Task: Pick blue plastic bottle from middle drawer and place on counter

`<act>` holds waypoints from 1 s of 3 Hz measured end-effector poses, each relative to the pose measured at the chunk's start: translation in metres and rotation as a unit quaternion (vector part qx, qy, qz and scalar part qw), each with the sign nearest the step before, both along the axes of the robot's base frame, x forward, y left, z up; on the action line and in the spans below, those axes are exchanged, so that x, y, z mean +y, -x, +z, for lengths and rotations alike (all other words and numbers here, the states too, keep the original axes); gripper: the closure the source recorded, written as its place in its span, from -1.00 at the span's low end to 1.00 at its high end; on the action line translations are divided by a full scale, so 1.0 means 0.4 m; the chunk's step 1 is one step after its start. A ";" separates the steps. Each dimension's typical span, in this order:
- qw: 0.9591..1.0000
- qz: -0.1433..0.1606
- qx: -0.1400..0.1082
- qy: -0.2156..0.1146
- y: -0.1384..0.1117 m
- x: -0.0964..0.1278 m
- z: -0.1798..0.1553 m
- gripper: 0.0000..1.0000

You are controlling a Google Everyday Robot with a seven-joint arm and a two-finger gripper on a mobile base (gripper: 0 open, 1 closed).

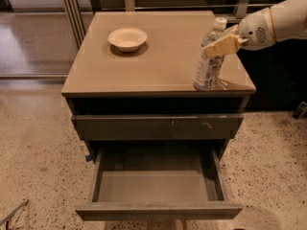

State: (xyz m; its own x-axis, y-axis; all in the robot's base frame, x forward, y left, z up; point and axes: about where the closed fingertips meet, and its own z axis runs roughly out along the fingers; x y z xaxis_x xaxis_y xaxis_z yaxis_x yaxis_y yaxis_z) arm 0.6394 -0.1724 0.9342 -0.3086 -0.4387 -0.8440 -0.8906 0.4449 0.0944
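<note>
- camera view: the counter is the big tan top of the cabinet, and that's where the bottle is, near the front right corner.
- the middle drawer is pulled out at the bottom, with just its bare grey floor showing and no bottle in it.
- the scratched drawer front above it is shut, and the cream bowl sits well apart at the back left of the counter.
- the blue plastic bottle leans with its cap tipped right toward the arm. its base looks to be on the counter or just off it, can't tell which.
- handling guess: small, clear, thin-walled plastic, so probably light, a bit squishy and slick. i'd grab the upper body just under the shoulder and squeeze gently. it looks tippy this close to the edge.
- the gripper comes in from the right and is clamped on the bottle's upper part below the white cap. a tan finger lies across its front, narrowed to about bottle width, touching nothing else.
</note>
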 end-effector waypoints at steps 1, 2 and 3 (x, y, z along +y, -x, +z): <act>1.000 -0.004 -0.022 -0.007 -0.042 -0.006 -0.005 1.00; 0.999 -0.002 -0.043 -0.013 -0.068 -0.003 -0.006 1.00; 0.999 0.006 -0.049 -0.015 -0.083 0.008 -0.013 1.00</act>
